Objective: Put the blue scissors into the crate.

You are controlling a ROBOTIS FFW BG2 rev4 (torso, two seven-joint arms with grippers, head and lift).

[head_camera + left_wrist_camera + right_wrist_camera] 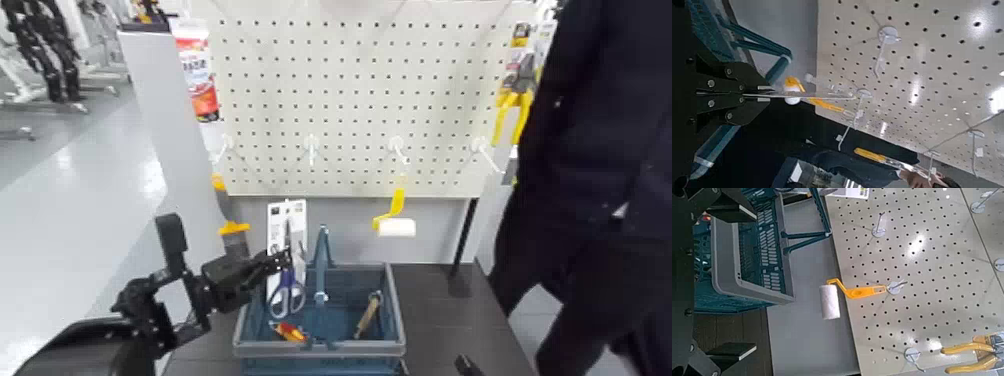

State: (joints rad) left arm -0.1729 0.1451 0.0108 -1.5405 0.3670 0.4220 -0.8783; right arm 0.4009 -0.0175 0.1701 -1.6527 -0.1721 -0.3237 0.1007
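One scissors card [287, 255], blue-handled, is pinched in the closed jaws of the left gripper [284, 262], upright over the left part of the slatted crate [320, 310]. Right gripper [735, 282]: jaws spread, beside the crate, empty.

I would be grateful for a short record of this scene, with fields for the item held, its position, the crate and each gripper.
item: blue scissors on a white card
position: hanging over the crate, not released
crate: blue-grey, handle upright, a few items inside
left gripper: shut on the card, above the crate
right gripper: low, right of the crate
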